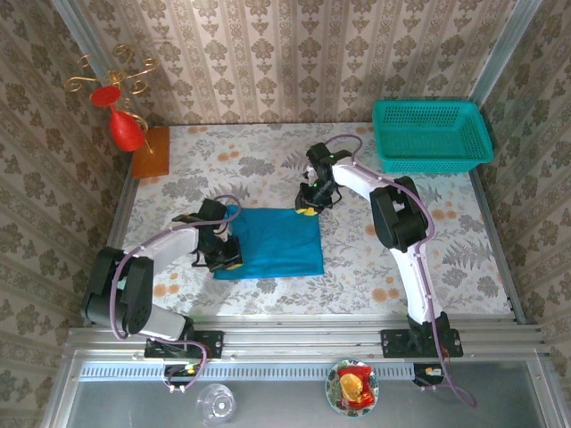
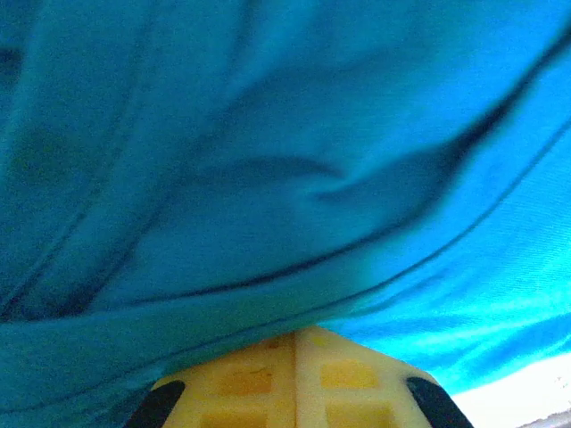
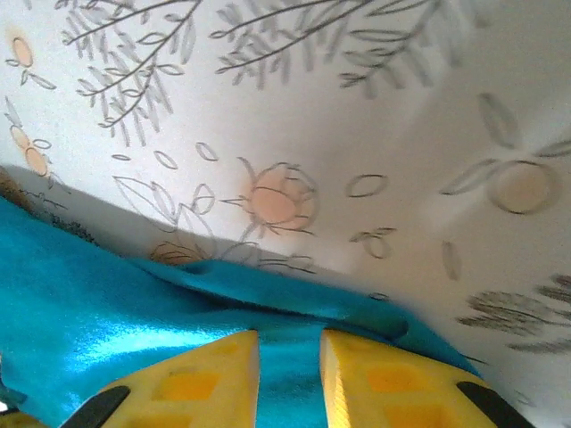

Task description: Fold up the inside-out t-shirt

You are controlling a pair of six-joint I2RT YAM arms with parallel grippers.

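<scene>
The inside-out t-shirt (image 1: 272,242) lies as a bright blue rectangle in the middle of the table. My left gripper (image 1: 225,257) is at its left edge. In the left wrist view the yellow fingers (image 2: 343,374) are pressed together, and the left gripper (image 2: 294,332) has its tips buried under a fold of the t-shirt (image 2: 268,160), which hangs close over them. My right gripper (image 1: 308,209) is at the shirt's far right corner. Its jaws stand a little apart, so the right gripper (image 3: 289,343) shows the t-shirt (image 3: 107,303) through the gap, with the hem just ahead.
A teal mesh basket (image 1: 431,134) stands at the back right. A red vase (image 1: 125,129) on an orange block (image 1: 150,152) is at the back left. Patterned walls close in three sides. A plate (image 1: 352,385) and a glass (image 1: 217,401) sit below the arm rail.
</scene>
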